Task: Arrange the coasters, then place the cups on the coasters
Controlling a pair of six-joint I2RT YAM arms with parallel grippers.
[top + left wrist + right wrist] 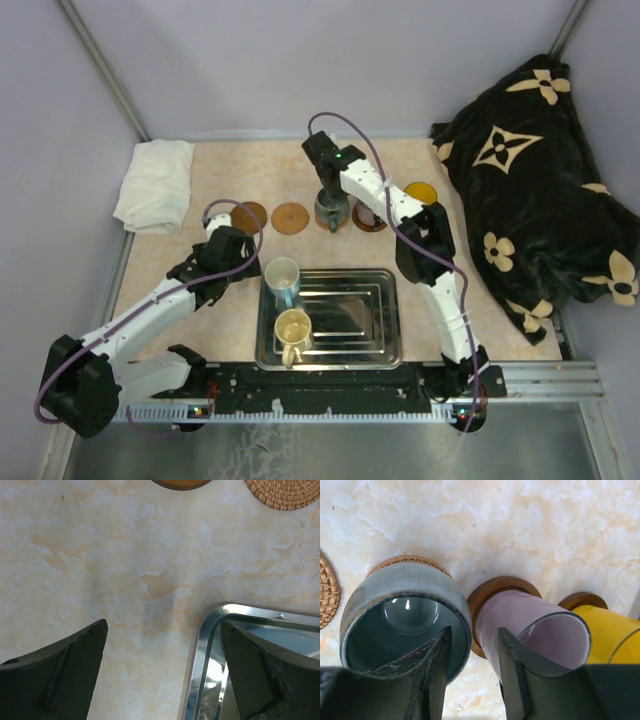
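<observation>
**Grey-blue mug down on its coaster, two cups to go**

The grey-blue mug (pixel 400 595) stands upright on a woven coaster (pixel 407 559) in the far row, third disc from the left. The right gripper (pixel 474 635) sits over it with one finger inside the bowl and the other outside, so the jaws straddle the rim wall. They are partly apart, with a gap beside the wall, so the mug looks set down and not clamped.

Just to its right, nearly touching, the purple-grey mug (pixel 520 615) stands on a dark coaster (pixel 485 587). Beyond that is the orange-yellow mug (pixel 615 630) on another brown coaster (pixel 582 600). To the left, a dark disc (pixel 248 216) and a tan woven disc (pixel 290 217) lie bare, near each other in the same line.

The white and light blue mug (pixel 282 275) and the cream-yellow mug (pixel 293 328) are in the steel tray (pixel 380 345), at its left side. The left gripper (pixel 164 625) hovers over the table (pixel 100 555) at the tray's far left corner, jaws at full spread and holding nothing.

By my reading the coasters are arranged, three of five cups are placed, and the step in hand is the release of the grey-blue mug.

The next move calls for the right gripper to rise straight up. The inner finger must clear the rim without dragging it, and the outer finger has little room beside the purple-grey mug. After that the tray mugs need fetching, and the left gripper is nearest the white and light blue one
</observation>
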